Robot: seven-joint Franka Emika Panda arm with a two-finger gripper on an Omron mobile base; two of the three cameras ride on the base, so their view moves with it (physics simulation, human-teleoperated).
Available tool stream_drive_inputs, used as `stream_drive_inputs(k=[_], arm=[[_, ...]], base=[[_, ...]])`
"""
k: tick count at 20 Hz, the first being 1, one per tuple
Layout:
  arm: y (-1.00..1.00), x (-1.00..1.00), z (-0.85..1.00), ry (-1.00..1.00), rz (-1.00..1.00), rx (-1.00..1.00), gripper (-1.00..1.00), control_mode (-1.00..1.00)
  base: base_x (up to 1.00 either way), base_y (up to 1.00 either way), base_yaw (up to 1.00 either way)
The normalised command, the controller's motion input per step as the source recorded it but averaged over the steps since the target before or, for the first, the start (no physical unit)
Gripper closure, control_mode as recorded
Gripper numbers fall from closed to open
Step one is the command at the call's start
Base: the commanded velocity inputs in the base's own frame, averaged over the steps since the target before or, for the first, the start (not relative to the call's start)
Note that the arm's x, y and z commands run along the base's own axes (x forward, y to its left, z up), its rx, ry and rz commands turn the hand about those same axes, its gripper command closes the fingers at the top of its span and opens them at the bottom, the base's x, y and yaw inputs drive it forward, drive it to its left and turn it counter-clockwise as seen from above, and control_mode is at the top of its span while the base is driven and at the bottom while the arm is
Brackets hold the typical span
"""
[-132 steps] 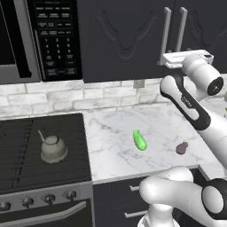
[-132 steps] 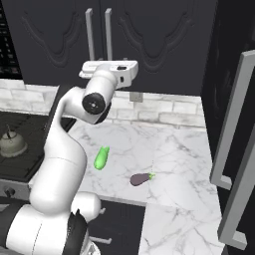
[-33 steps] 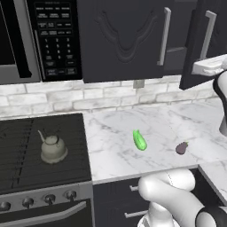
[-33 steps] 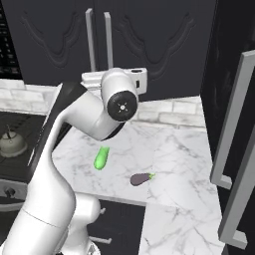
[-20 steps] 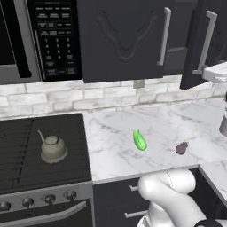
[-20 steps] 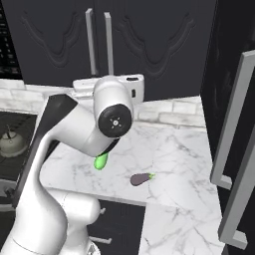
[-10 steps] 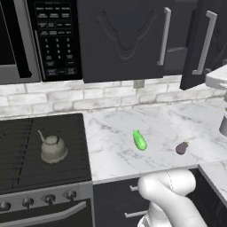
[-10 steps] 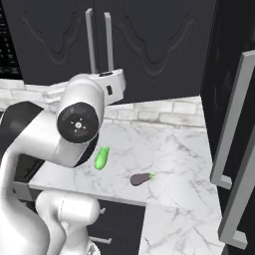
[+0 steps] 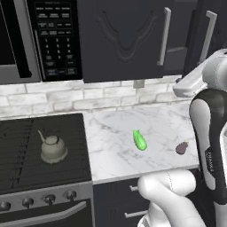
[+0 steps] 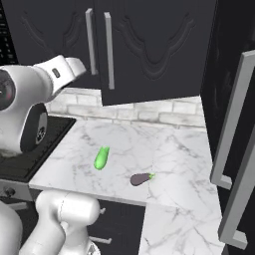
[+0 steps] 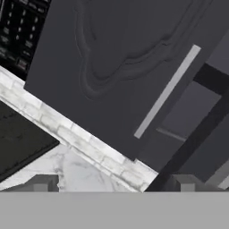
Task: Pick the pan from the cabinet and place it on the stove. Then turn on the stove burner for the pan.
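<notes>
The cabinet point(image 9: 128, 40) hangs above the counter. Its right door point(image 9: 208, 31) stands ajar, and a dark gap point(image 11: 197, 112) shows between the two doors. The pan is hidden. My gripper point(image 11: 114, 184) is open with nothing between its fingertips point(image 11: 42, 183). It hovers in front of the cabinet and faces the left door's silver bar handle point(image 11: 165, 91) from a short way off. The stove point(image 9: 26, 133) lies at the left of the counter, with dark knobs point(image 9: 48, 198) along its silver front.
A pale-grey kettle point(image 9: 53, 148) sits on the stove's grate. A green vegetable point(image 9: 139, 139) and a small eggplant point(image 9: 181, 147) lie on the marble counter point(image 9: 115, 146). A microwave point(image 9: 40, 40) hangs left of the cabinet. A tall dark unit point(image 10: 234, 124) with long handles stands at right.
The right cabinet door, shut 6.6 s ago with my gripper at its handle, now stands ajar. Over the last second the hand has drawn away from that handle, leftward and slightly down.
</notes>
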Motion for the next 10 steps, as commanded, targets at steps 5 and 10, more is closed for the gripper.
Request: stream_drive_inputs(k=[5, 10], arm=[[0.35, 0.45, -0.22, 0.15, -0.12, -0.27, -1.00, -1.00], [0.13, 0.58, -0.21, 0.09, -0.11, -0.20, -1.00, -1.00]], base=[[0.00, 0.00, 0.00], [0.00, 0.00, 0.00]])
